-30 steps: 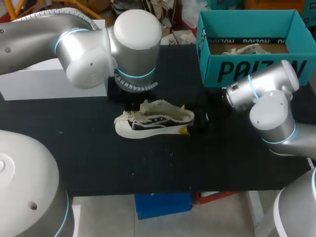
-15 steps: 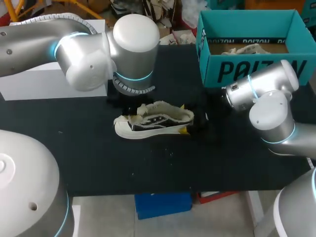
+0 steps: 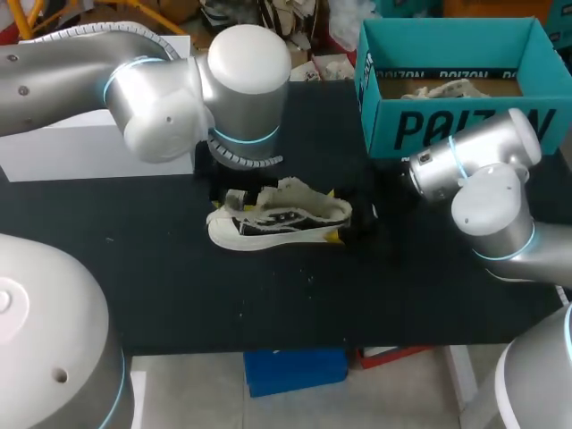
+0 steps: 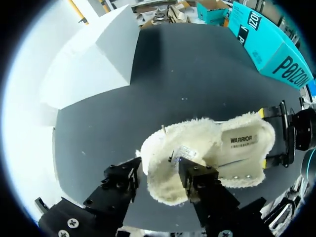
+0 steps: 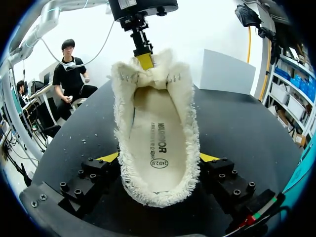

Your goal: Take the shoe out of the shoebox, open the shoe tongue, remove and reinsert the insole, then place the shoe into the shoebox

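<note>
Lying upright on the black tabletop, the cream fleece-lined shoe sits outside the teal cardboard shoebox, which bears large black lettering on its side. The right gripper has its jaws clamped on the heel sides. The left gripper has its jaws apart, straddling the toe-end rim. The cream insole carries black printed text and an oval mark.

Head overhead, wrists close, all sharing shoe

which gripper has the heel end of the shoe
The right gripper: its yellow-tipped fingers press the heel of the shoe from both sides. The left gripper is at the opposite, tongue end.
</note>
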